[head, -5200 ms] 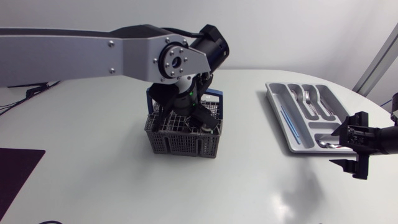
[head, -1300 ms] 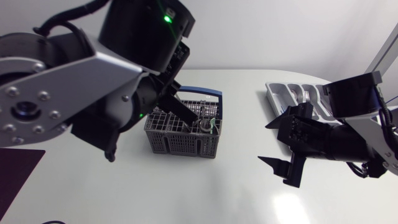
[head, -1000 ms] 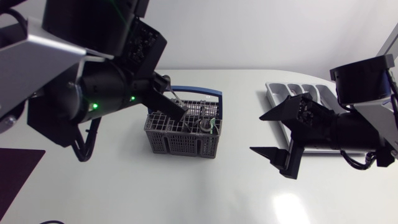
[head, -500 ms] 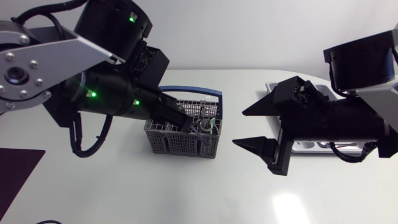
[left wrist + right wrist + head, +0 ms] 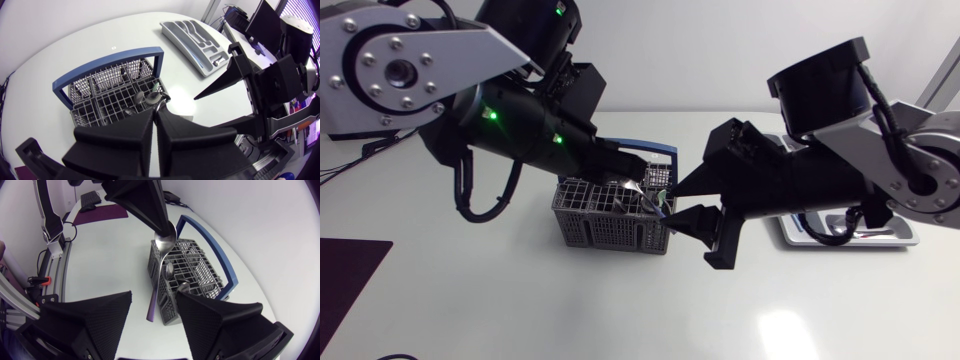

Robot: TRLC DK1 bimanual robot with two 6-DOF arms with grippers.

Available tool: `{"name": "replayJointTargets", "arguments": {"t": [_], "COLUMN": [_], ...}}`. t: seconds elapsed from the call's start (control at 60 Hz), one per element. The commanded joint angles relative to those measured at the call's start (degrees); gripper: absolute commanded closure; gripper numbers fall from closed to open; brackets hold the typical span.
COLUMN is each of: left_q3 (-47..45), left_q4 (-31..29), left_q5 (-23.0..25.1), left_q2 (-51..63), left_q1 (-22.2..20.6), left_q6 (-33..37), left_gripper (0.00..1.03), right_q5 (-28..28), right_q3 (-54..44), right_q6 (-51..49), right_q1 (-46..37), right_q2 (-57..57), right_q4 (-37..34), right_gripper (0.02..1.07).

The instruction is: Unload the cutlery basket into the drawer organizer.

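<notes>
The white counter (image 5: 520,300) carries two containers, one cutlery basket (image 5: 610,228) and one drawer organizer (image 5: 197,37), set well apart. Two arms meet above the basket. The left arm (image 5: 410,70) comes in from its side and the right arm (image 5: 880,150) from the other, hiding most of the organizer in the head view.

The basket is a single grey mesh box with one blue handle (image 5: 110,60) arching over it. The organizer is a grey tray of several compartments with some cutlery in it. The pieces are too small to count.

The left gripper (image 5: 156,109) has its fingers pressed together on the bowl of one spoon (image 5: 164,240), holding it above the basket. The spoon's handle hangs down beside the basket's near wall.

The right gripper (image 5: 672,205) has its two fingers spread wide. In the right wrist view the spoon's handle hangs in line with the gap between them and touches neither.

At least two more rounded cutlery ends (image 5: 170,270) stand up inside the basket.
</notes>
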Motion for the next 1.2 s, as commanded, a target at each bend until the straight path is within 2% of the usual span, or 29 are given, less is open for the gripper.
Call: {"name": "replayJointTargets", "arguments": {"t": [0.0,0.133,0.183,0.317,0.417,0.483,0.533,0.7,0.933,1.083,1.183], "left_q3": [2.22,2.75,2.84,3.1,3.19,3.1,3.19,3.1,3.1,3.1,3.37], "left_q4": [-0.45,-0.45,-0.45,-0.45,-0.54,-0.54,-0.54,-0.63,-0.8,-0.8,-0.8], "left_q5": [0.82,0.91,0.99,1.26,1.79,1.87,1.96,1.96,2.05,2.14,2.58], "left_q2": [1.36,1.98,2.24,2.41,2.41,2.24,2.15,1.89,1.62,0.83,0.31], "left_q1": [-0.11,-0.47,-0.64,-0.99,-1.26,-1.43,-1.43,-1.61,-1.78,-1.7,-1.43], "left_q6": [-1.14,-1.14,-1.14,-1.32,-1.58,-1.67,-1.67,-1.67,-1.67,-1.85,-1.93], "left_gripper": [0.99,0.99,0.99,0.99,0.99,0.99,0.99,0.99,0.99,0.99,0.95], "right_q5": [-0.37,-0.37,-0.37,-0.37,-0.29,-0.2,-0.11,-0.11,-0.46,-1.25,-1.43], "right_q3": [2.04,3.36,3.71,4.94,5.82,6.35,6.61,7.05,7.58,7.49,7.49], "right_q6": [2.05,2.93,3.11,3.63,3.81,3.9,3.9,3.9,3.72,3.55,3.55], "right_q1": [0.93,1.37,1.81,2.34,2.43,2.43,2.43,2.34,2.43,2.43,2.43], "right_q2": [1.85,3.34,3.78,5.1,6.42,7.3,7.82,8.7,9.32,9.49,9.49], "right_q4": [0.49,0.4,0.4,-0.04,-0.22,-0.31,-0.39,-0.75,-2.24,-2.85,-3.38], "right_gripper": [0.55,0.58,0.63,0.63,0.71,0.72,0.8,0.93,1.01,1.01,1.01]}}
